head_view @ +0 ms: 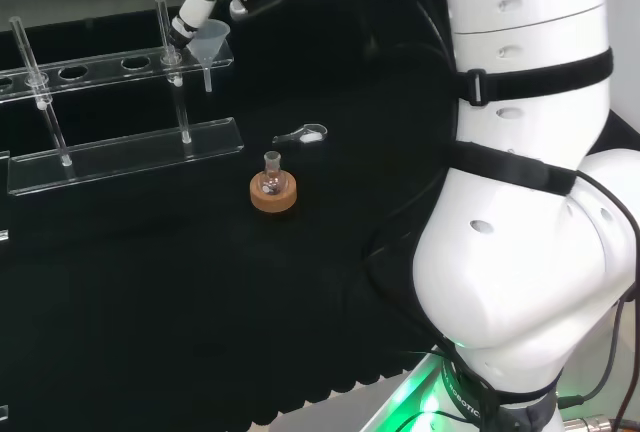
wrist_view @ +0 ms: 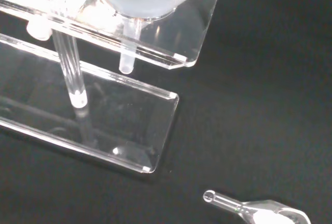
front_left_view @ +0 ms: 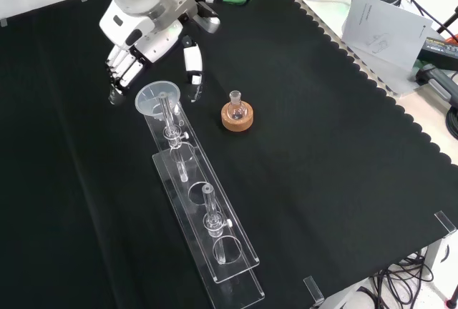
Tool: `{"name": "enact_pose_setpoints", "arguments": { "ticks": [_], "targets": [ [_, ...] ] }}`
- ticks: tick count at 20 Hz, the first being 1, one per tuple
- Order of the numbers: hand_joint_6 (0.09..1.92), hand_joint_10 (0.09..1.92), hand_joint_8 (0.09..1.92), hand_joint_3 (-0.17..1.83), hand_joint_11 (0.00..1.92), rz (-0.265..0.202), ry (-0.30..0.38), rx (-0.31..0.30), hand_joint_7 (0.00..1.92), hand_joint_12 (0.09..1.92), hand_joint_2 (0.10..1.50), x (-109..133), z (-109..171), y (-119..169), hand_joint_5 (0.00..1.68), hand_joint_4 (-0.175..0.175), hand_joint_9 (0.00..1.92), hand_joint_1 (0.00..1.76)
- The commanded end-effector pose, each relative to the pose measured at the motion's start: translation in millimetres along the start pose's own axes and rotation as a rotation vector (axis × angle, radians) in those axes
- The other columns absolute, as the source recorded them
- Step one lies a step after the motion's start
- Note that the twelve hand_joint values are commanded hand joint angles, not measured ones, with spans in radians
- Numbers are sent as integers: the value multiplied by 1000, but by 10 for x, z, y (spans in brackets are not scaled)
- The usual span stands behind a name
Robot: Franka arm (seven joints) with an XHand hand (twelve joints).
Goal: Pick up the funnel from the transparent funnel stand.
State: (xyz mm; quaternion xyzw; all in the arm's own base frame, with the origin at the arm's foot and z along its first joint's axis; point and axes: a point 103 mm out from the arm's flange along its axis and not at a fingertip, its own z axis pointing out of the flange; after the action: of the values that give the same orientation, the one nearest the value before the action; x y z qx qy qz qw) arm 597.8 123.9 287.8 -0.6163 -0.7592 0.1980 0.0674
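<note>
front view shows the counter [front_left_view: 343, 144] carrying the transparent funnel stand [front_left_view: 215, 252], which stretches away from the hand [front_left_view: 136, 55]. the hand hovers with straight, relaxed fingers just beside the funnel [front_left_view: 159, 99], seated in the stand's nearest hole. near the hand, a small flask [front_left_view: 236, 105] sits on a cork ring [front_left_view: 237, 119].
</note>
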Motion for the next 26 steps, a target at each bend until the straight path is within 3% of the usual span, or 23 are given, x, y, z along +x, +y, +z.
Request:
{"name": "enact_pose_setpoints", "arguments": {
  "ticks": [1,13,26],
  "targets": [
    [87,824,735,222,285,-68,48,84,5,1493,657,-12,96,16,158,-55,262,388],
    [87,778,774,189,329,-55,15,100,128,1484,693,-5,187,17,262,-62,385,439],
    [87,767,753,188,329,-59,27,64,56,1479,711,-29,177,56,245,-60,321,469]
  ]
}}
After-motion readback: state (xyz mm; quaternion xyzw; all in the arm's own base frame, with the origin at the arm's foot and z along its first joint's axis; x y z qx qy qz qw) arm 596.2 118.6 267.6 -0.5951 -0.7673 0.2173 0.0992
